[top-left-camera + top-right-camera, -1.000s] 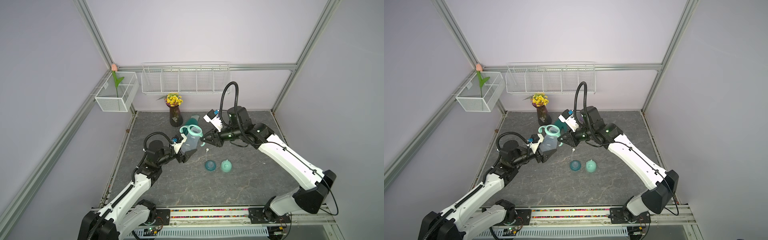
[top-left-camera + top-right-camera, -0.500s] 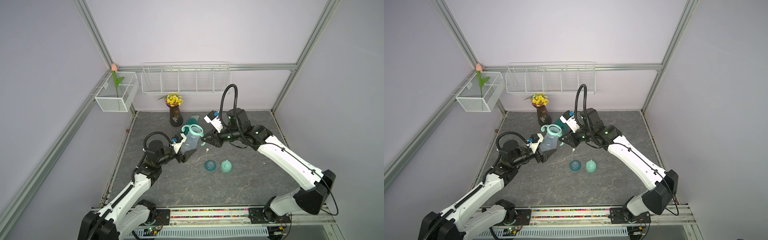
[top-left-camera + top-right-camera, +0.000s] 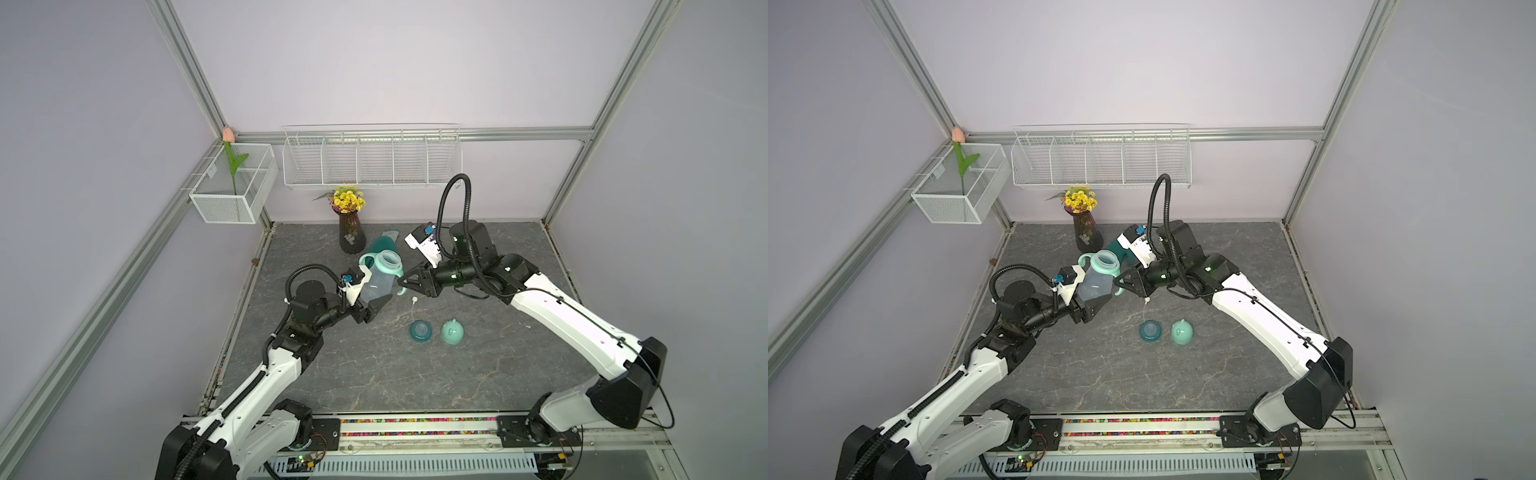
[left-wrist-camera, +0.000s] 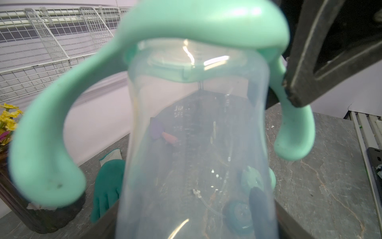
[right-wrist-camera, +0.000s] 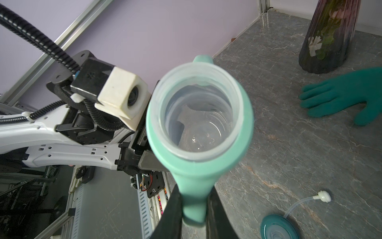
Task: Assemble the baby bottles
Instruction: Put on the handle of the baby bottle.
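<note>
L fingers (image 3: 381,304) are spread wide and clamped on the lower part of the bottle (image 3: 374,286). They hold it off the desk (image 3: 374,374), tilted, base toward the L arm, open mouth up. L wrist view: bottle fills the frame, one dark finger shows thru its wall.

Ring (image 3: 365,262) sits round the bottle neck, w/ both handles curving down the sides. R fingers (image 3: 404,283) are pinched shut on the handle on the R arm's side. R wrist view: that handle is squeezed btwn the two dark fingers, w/ the bottle mouth just past them.

Collar (image 3: 420,331) lies on the desk toward the front, below the R fingers. Cap (image 3: 452,332) stands just beside it, dome up, w/ a small gap btwn them. Straw (image 5: 299,203) lies on the desk, one end at the collar's rim, white knob end pointing away from it.

Glove (image 3: 384,243) lies flat behind the bottle, near the vase (image 3: 351,235) at the back wall.
</note>
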